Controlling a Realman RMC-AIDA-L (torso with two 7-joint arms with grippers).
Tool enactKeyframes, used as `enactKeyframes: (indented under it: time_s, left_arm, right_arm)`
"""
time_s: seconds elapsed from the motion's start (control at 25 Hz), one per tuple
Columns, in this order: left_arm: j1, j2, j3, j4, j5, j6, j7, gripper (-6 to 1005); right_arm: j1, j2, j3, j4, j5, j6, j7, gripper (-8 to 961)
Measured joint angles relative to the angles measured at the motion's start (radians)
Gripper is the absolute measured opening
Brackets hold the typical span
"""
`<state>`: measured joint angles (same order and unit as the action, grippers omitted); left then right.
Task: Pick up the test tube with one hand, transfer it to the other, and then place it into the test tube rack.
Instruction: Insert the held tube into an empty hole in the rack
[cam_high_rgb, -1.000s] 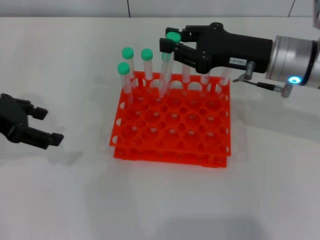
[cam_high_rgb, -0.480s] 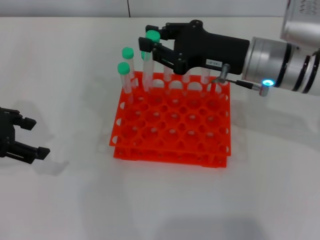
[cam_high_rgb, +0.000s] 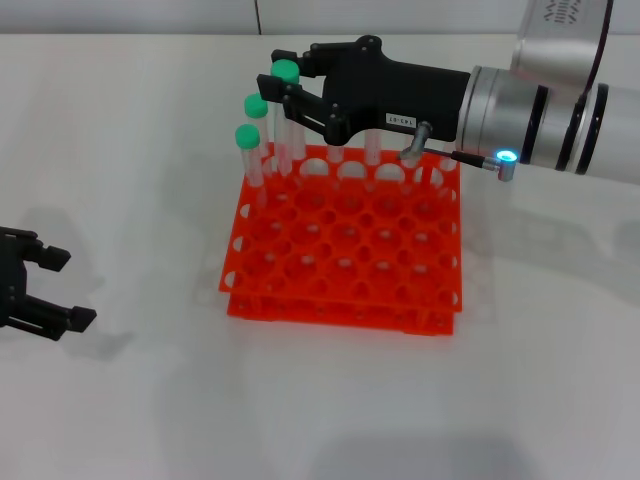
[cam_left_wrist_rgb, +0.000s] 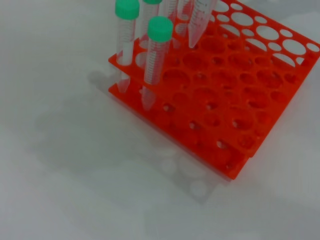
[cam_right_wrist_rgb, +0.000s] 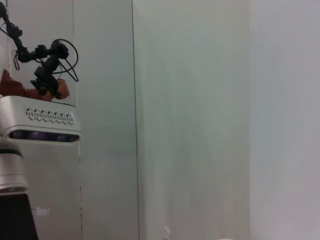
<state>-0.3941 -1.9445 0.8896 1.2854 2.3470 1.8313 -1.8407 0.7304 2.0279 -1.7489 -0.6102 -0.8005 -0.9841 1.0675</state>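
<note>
My right gripper (cam_high_rgb: 292, 88), black with a white label and a blue-lit wrist, is shut on the test tube (cam_high_rgb: 285, 130) just below its green cap. It holds the tube nearly upright over the back left part of the orange-red test tube rack (cam_high_rgb: 340, 300). In the left wrist view the tube's conical tip (cam_left_wrist_rgb: 194, 40) hangs just above the holes of the rack (cam_left_wrist_rgb: 235, 115). My left gripper (cam_high_rgb: 62, 288) is open and empty, low over the table at the far left, well apart from the rack.
Two green-capped tubes (cam_high_rgb: 256, 120) (cam_high_rgb: 248, 150) stand in the rack's back left corner, close beside the held tube. More tubes stand along the back row (cam_high_rgb: 372, 150), partly hidden by my right gripper. The right wrist view shows a wall, a mounted white camera and a black robot arm behind it.
My right gripper has carried the tube leftward along the rack's back row, to near the two corner tubes. My left gripper has drawn back toward the left edge and the table's near side.
</note>
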Motion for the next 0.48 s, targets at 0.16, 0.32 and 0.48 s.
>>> enactKeyframes:
  time_s: [0.16, 0.32, 0.48]
  left_arm:
    - [0.002, -0.001, 0.0, 0.0, 0.0, 0.0, 0.001, 883]
    - [0.003, -0.003, 0.0, 0.0, 0.0, 0.0, 0.009, 883]
    - [0.003, -0.003, 0.0, 0.0, 0.0, 0.0, 0.012, 883]
  right_arm:
    - [-0.001, 0.0, 0.002, 0.0, 0.0, 0.007, 0.0, 253]
    - [-0.002, 0.0, 0.004, 0.0, 0.0, 0.014, -0.001, 253]
    - [-0.001, 0.0, -0.006, 0.0, -0.003, 0.037, -0.006, 253]
